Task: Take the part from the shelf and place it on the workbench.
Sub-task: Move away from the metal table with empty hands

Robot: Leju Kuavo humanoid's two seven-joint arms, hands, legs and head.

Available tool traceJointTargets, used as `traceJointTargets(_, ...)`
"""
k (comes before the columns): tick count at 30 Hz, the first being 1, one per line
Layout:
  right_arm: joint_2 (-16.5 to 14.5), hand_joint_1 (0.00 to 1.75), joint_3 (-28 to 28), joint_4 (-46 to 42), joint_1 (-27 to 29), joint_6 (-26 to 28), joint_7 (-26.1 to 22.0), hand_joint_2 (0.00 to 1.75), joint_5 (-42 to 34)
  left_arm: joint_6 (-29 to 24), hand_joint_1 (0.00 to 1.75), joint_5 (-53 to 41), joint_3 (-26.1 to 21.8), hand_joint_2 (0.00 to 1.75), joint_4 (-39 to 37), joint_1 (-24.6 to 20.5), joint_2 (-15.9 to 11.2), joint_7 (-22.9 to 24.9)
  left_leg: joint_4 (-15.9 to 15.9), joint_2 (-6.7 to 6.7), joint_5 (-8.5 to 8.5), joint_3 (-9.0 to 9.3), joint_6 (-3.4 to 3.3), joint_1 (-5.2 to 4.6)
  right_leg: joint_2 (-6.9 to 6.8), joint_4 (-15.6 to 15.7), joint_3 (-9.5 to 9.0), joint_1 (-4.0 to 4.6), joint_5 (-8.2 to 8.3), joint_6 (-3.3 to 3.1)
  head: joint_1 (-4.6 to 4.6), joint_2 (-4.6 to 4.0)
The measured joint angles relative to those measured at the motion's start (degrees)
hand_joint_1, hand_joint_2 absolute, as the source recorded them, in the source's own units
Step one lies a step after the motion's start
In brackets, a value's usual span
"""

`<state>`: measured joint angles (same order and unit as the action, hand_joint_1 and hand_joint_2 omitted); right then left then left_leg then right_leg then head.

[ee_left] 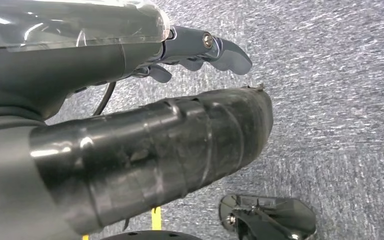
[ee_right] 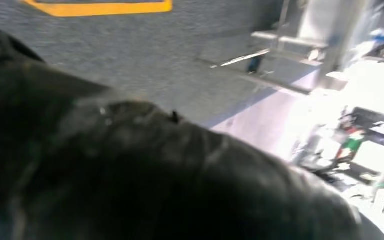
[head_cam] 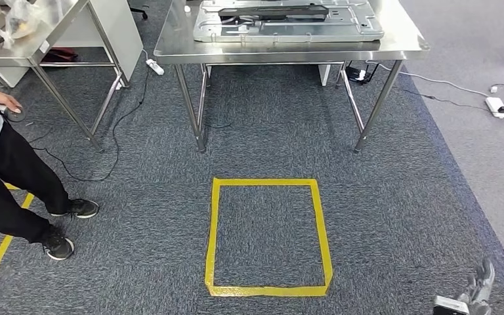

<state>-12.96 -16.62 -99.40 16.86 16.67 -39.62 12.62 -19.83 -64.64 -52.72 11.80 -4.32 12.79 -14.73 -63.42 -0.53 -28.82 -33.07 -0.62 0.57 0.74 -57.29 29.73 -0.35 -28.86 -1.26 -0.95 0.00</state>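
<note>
Steel counter (head_cam: 407, 47): stands beyond a yellow tape square (head_cam: 268, 236) on grey carpet. Metal part (head_cam: 289, 23) (flat, pressed sheet): lies on the counter top. Right hand (head_cam: 476, 292): low over the carpet, holding nothing; fingers' state cannot be told. Left hand (ee_left: 130, 125): over carpet, fingers (ee_left: 225, 50) extended and apart, holding nothing. Person (head_cam: 13, 184): stands beside a second counter (head_cam: 46, 39).

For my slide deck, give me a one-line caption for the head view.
Yellow tape square on grey carpet before a steel workbench bearing a flat metal part; a person stands left.
</note>
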Motion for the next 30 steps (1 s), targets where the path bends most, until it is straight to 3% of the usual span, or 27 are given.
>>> traceJointTargets(2,-1.31,0.00,-3.94,3.10,-1.45,-2.59,-0.01,0.00,-0.13,-0.06,0.00,-0.06,-0.16,0.00,0.00,0.03,-0.01,0.08,5.22,-1.04,0.97,2.95,-0.58,-0.19,0.51,-0.03,0.23,-0.04,0.24,0.43,0.00,0.00)
traceJointTargets(6,-3.29,0.00,-13.02,10.89,-4.79,-7.02,-0.10,0.00,0.18,-0.25,0.00,-0.07,-0.70,0.00,0.00,-0.03,0.19,0.20,7.54,-0.14,1.30,3.57,-1.37,-0.07,1.21,-0.39,0.72,-0.17,0.22,1.79,-0.01,0.00)
traceJointTargets(8,-3.59,0.00,-17.91,15.84,-6.39,-8.77,-0.08,0.00,0.26,-0.37,0.00,-0.10,-0.98,0.00,0.00,-0.02,0.36,0.27,8.39,0.77,1.84,3.74,-2.00,0.18,0.51,-4.67,2.81,-0.22,-2.43,2.27,-0.04,0.00)
traceJointTargets(10,-3.65,0.00,-23.04,21.75,-8.00,-9.95,-0.06,0.00,0.49,-0.44,0.00,-0.14,-1.22,0.00,0.00,0.01,0.45,0.38,8.38,1.68,1.91,3.53,-2.25,0.04,0.02,-12.17,6.67,-0.40,-5.81,2.69,-0.06,0.00)
traceJointTargets(11,-3.62,0.00,-25.55,24.70,-8.63,-10.14,-0.07,0.00,0.78,-0.45,0.00,-0.15,-1.31,0.00,0.00,0.05,0.50,0.47,8.28,2.15,1.87,3.44,-2.25,-0.01,-0.06,-14.83,8.05,-0.50,-6.45,2.88,-0.06,0.00)
traceJointTargets(12,-3.55,0.00,-27.86,27.59,-9.21,-10.05,-0.07,0.00,1.20,-0.47,0.00,-0.15,-1.38,0.00,0.00,0.08,0.53,0.58,8.17,2.64,1.79,3.40,-2.22,-0.03,-0.18,-15.39,8.40,-0.58,-5.94,3.02,-0.05,0.00)
traceJointTargets(13,-3.43,0.00,-30.01,30.43,-9.78,-9.70,-0.08,0.00,1.79,-0.48,0.00,-0.14,-1.45,0.00,0.00,0.09,0.59,0.69,8.02,3.12,1.68,3.39,-2.14,-0.02,-0.46,-13.60,7.58,-0.65,-4.38,3.11,-0.06,0.00)
traceJointTargets(14,-3.22,0.00,-31.95,33.20,-10.41,-9.01,-0.08,0.00,2.60,-0.49,0.00,-0.14,-1.49,0.00,0.00,0.09,0.68,0.78,7.80,3.65,1.51,3.41,-2.00,-0.01,-1.08,-9.92,5.78,-0.72,-2.25,3.13,-0.06,0.00)
traceJointTargets(16,-2.60,0.00,-35.30,39.35,-12.10,-7.16,-0.06,0.00,4.34,-0.58,0.00,-0.10,-1.66,0.00,0.00,0.07,0.83,0.88,7.20,4.63,0.96,3.39,-1.39,-0.20,-2.97,-2.70,2.32,-0.54,0.59,2.69,-0.06,0.00)
traceJointTargets(17,-2.21,0.00,-36.79,42.48,-12.95,-6.15,-0.04,0.00,5.02,-0.65,0.00,-0.09,-1.80,0.00,0.00,0.02,0.87,0.93,6.96,5.06,0.70,3.41,-1.02,-0.30,-3.45,-0.82,1.50,-0.38,1.08,2.37,-0.04,0.00)
traceJointTargets(20,-0.83,0.00,-41.59,52.52,-15.12,-3.47,0.32,0.00,5.81,-0.87,0.00,-0.04,-2.33,0.00,0.00,-0.24,0.98,1.03,6.76,6.09,0.26,3.78,-0.02,-0.32,-2.45,-0.27,1.52,-0.20,1.20,1.29,-0.03,0.00)
traceJointTargets(22,-0.04,0.00,-44.37,58.44,-16.15,-1.37,1.44,0.00,6.63,-0.99,0.00,0.07,-2.57,0.00,0.00,-0.26,1.02,1.02,4.80,4.61,-1.44,3.18,0.61,-0.07,-1.58,-0.05,1.58,-0.48,1.58,0.51,0.03,0.00)
traceJointTargets(24,0.48,0.00,-46.29,63.07,-17.06,1.05,3.63,0.00,7.89,-1.09,0.00,0.22,-2.81,0.00,0.00,-0.09,1.03,1.00,-1.48,2.21,-5.43,0.51,1.02,0.16,-0.62,0.03,1.87,-0.55,1.89,-0.04,0.11,0.00)
traceJointTargets(26,0.87,0.00,-47.85,67.05,-17.75,3.15,6.37,0.00,9.12,-1.16,0.00,0.29,-3.10,0.00,0.00,0.11,1.03,1.00,-8.67,1.31,-8.44,-2.73,1.11,0.20,0.61,-0.08,2.21,-0.41,2.03,-0.21,0.11,0.00)
traceJointTargets(27,0.98,0.00,-48.49,68.76,-17.94,4.04,7.87,0.00,9.71,-1.19,0.00,0.29,-3.26,0.00,0.00,0.18,1.03,1.01,-9.95,1.16,-8.31,-3.32,1.04,0.20,1.29,-0.17,2.29,-0.35,2.05,-0.22,0.12,0.00)
traceJointTargets(28,1.05,0.00,-49.03,70.36,-18.08,4.83,9.35,0.00,10.31,-1.20,0.00,0.29,-3.41,0.00,0.00,0.21,1.03,1.01,-8.90,1.00,-7.01,-2.83,0.89,0.19,2.01,-0.27,2.30,-0.32,2.06,-0.21,0.12,0.00)
traceJointTargets(30,1.07,0.00,-49.81,73.02,-18.34,6.15,12.32,0.00,11.54,-1.26,0.00,0.27,-3.71,0.00,0.00,0.26,1.02,1.05,-1.55,-0.58,-2.72,0.48,0.34,0.19,3.43,-0.46,2.29,-0.34,2.08,-0.10,0.12,0.00)
